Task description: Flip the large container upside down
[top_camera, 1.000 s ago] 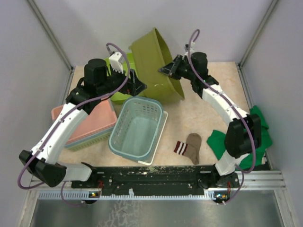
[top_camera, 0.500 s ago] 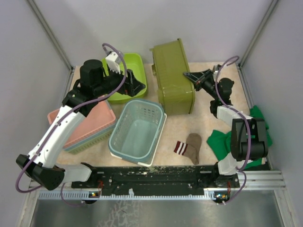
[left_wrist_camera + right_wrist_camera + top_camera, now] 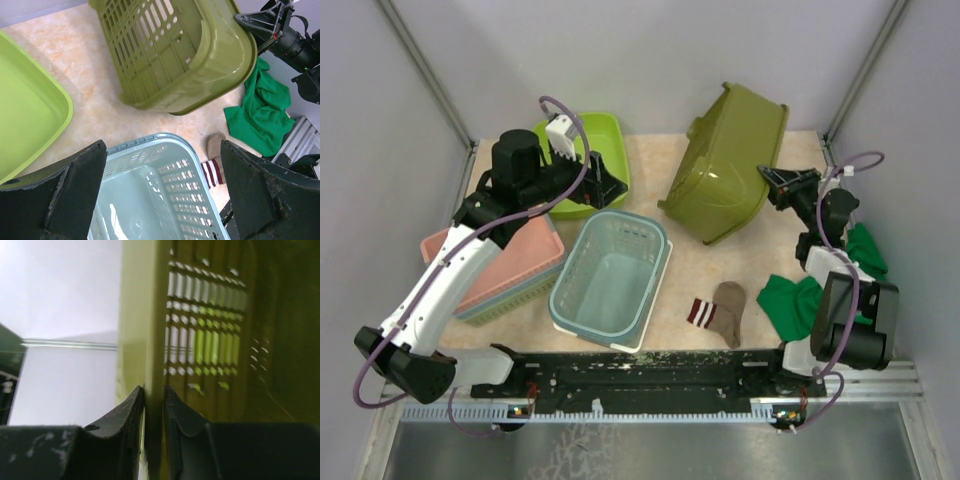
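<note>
The large olive-green container (image 3: 725,165) is tilted at the back right of the table, its slatted bottom turned up and to the left; it also shows in the left wrist view (image 3: 175,50). My right gripper (image 3: 772,183) is shut on its rim, the wall (image 3: 200,340) clamped between the two fingers (image 3: 127,410). My left gripper (image 3: 605,183) is open and empty, hovering above the pale blue basket (image 3: 610,275), apart from the olive container.
A lime tray (image 3: 590,160) sits at the back left, a pink basket (image 3: 505,260) stacked on another at the left. A striped sock (image 3: 718,312) lies near the front, green cloth (image 3: 800,300) at the right by my right arm's base.
The right gripper has swung the olive container from the table's back centre to the right and tipped it over further. The left arm has barely moved.
</note>
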You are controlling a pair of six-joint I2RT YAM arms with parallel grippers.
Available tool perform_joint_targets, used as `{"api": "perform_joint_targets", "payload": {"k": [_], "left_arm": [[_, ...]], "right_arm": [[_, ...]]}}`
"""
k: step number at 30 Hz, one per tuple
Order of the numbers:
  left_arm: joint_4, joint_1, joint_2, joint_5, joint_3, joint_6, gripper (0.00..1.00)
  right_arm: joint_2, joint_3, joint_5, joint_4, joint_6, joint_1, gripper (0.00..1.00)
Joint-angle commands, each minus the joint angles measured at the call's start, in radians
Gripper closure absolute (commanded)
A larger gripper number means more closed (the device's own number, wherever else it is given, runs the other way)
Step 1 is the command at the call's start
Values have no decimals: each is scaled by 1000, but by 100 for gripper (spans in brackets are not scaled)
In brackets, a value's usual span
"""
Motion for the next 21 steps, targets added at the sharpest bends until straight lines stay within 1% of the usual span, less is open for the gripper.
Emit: {"api": "perform_joint_targets", "payload": {"k": [1,4,6,7,8,11,14,15,19,21], "left_arm": [[32,4,-2,31,-10,-9,1],[36,4,5,39,-14,-10,1],[38,4,9,45,-17,-13,1],[39,3,10,46,-19,-14,1],[40,4,11,48,-20,-15,1],[40,4,18,53,-30,-17,1],[43,4,23,65,-41,-22,1],[45,4,24,71,-43,-25,1],[49,4,30,93,-59,-32,1],[57,4,32,102,-69,-35,1]], "right_arm": [[-69,31,23,-417,-277,-40,78],[-75,34,47,-510,-329,-78,77],[-77,42,65,-573,-375,-102,73],[-77,52,76,-616,-402,-116,66],[-77,64,90,-658,-431,-125,62],[-91,95,140,-767,-506,-149,44],[-112,158,224,-901,-598,-156,28],[-121,184,258,-973,-633,-157,25],[-170,267,435,-1165,-766,-157,15],[-192,300,501,-1233,-814,-157,13]]}}
